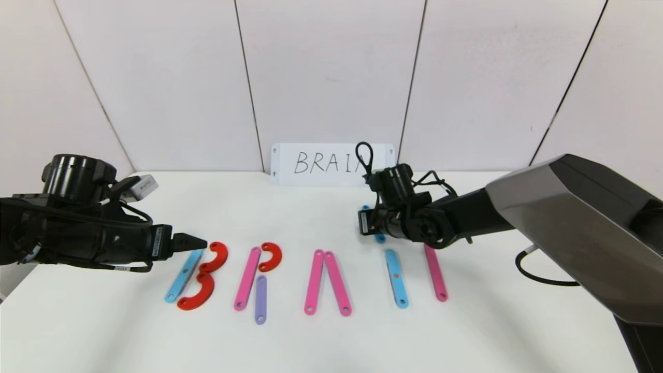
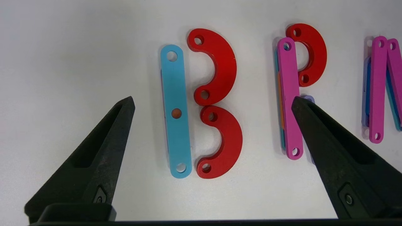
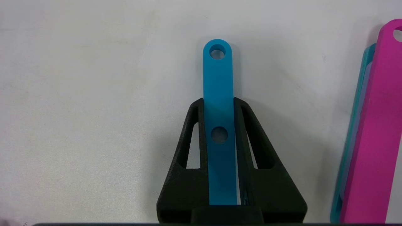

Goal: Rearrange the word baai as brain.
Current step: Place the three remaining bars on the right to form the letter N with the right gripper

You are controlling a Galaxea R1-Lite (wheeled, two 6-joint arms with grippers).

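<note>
Head view, near to far: flat plastic letter pieces [image 1: 313, 282] lay in a row on the white table [image 1: 103, 336], B-R-A-I plus one pink bar. Right gripper [image 3: 219, 103] hovered behind the row, clamped edgewise on a light-blue holed bar [image 3: 218, 81]; likely stiff, light, slippery. Left gripper [image 2: 213, 100] hung wide open over the B.

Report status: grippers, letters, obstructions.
Right gripper shut on a light-blue bar above the table, behind the last letters. Left gripper open, hovering over the B. B, R spelled; nothing obstructing.
</note>
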